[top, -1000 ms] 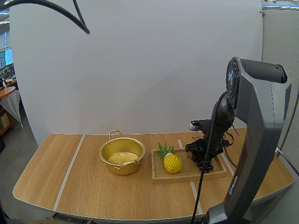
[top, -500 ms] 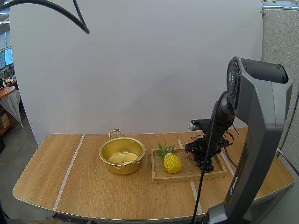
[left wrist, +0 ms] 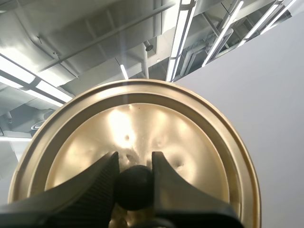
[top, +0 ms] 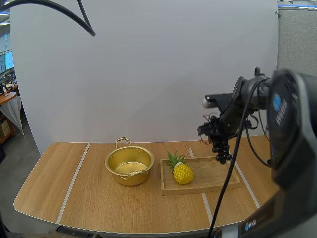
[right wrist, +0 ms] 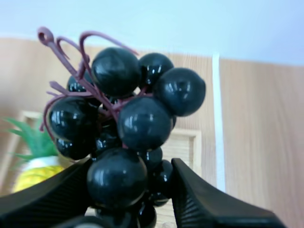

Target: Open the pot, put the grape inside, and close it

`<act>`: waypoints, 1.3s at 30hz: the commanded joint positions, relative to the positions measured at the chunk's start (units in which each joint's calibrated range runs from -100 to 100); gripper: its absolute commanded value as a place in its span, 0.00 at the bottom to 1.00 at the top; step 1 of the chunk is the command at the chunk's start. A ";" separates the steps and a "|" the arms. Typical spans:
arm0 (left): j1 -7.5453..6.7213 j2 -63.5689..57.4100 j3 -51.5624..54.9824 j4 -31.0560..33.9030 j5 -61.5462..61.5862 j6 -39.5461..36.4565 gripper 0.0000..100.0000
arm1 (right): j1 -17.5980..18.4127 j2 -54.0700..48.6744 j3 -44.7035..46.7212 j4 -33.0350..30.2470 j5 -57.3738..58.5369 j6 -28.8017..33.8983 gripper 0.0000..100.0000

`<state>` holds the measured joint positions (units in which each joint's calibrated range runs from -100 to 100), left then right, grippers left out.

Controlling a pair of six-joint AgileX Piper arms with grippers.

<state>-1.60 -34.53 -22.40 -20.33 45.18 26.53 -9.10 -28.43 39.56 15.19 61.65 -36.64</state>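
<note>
Your right gripper [top: 214, 135] [right wrist: 132, 164] clamped on grapes [top: 221, 148] [right wrist: 142, 123], bunch hanging in air over tray's [top: 213, 176] far right end. Pineapple [top: 182, 172] on tray's left end. Pot [top: 130, 166] open on table [top: 99, 198], just left of tray. Your left gripper [left wrist: 134, 159] pinching lid [left wrist: 190, 142] by black knob [left wrist: 134, 186].

The counter [top: 99, 198] is lit brightly and evenly from above; a soft shadow is cast just beside the pot [top: 130, 166]. Glare is reflected off the lid [left wrist: 142, 133] and grapes [right wrist: 142, 123].
</note>
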 commanded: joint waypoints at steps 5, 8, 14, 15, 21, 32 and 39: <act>-0.18 -0.41 -0.47 -0.04 -2.03 -0.33 0.00 | 2.07 -11.57 -1.89 5.11 5.49 -1.99 0.00; -0.18 -0.41 -0.47 -0.04 -2.03 -0.33 0.00 | 4.52 -13.01 -3.97 5.11 7.76 -1.83 0.00; -0.18 -0.41 -0.47 -0.04 -2.03 -0.33 0.00 | 10.86 -13.30 -8.12 7.85 11.00 -1.34 0.00; -0.18 -0.41 -0.47 -0.04 -2.03 -0.33 0.00 | 11.97 -13.30 -8.18 8.74 10.35 -1.34 0.00; -0.18 -0.41 -0.47 -0.04 -2.03 -0.33 0.00 | 19.03 -10.76 -8.89 9.63 8.72 -1.07 0.00; -0.18 -0.41 -0.47 -0.04 -2.03 -0.33 0.00 | 26.29 3.67 -11.36 5.74 4.12 2.72 0.00; -0.18 -0.41 -0.47 -0.04 -2.03 -0.33 0.00 | 26.55 13.37 -16.04 5.49 3.35 2.72 0.00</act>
<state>-1.60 -34.53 -22.40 -20.33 45.18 26.53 17.39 -18.22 25.85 21.13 66.31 -34.05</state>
